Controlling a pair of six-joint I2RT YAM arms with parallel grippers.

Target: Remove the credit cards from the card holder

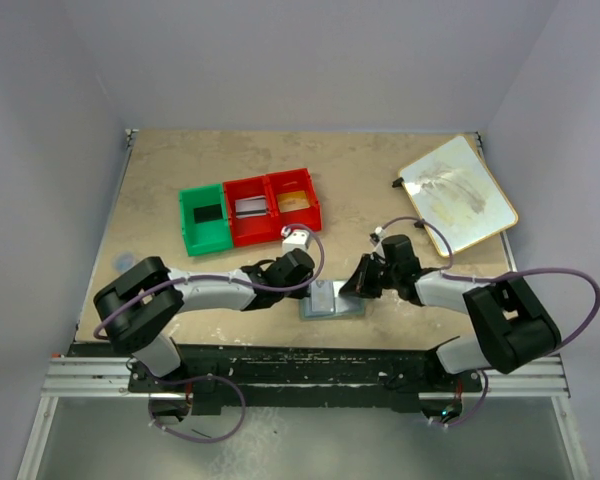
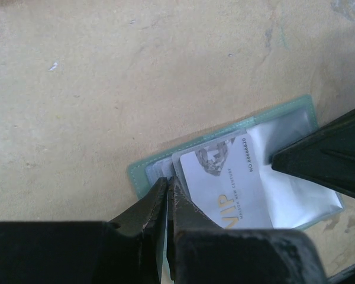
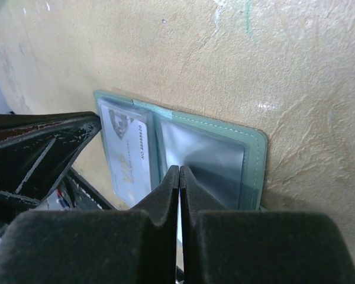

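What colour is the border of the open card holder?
Pale teal green; the card holder shows best in the right wrist view.

We see a robotics lab cell: a mottled tan bench (image 1: 380, 165) boxed in by plain pale walls (image 1: 40, 150), a left arm (image 1: 210, 290) and right arm (image 1: 450, 290) bolted by an aluminium rail (image 1: 90, 372), loose purple cables (image 1: 570, 275), and 3 plastic bins (image 1: 250, 210) in a row.
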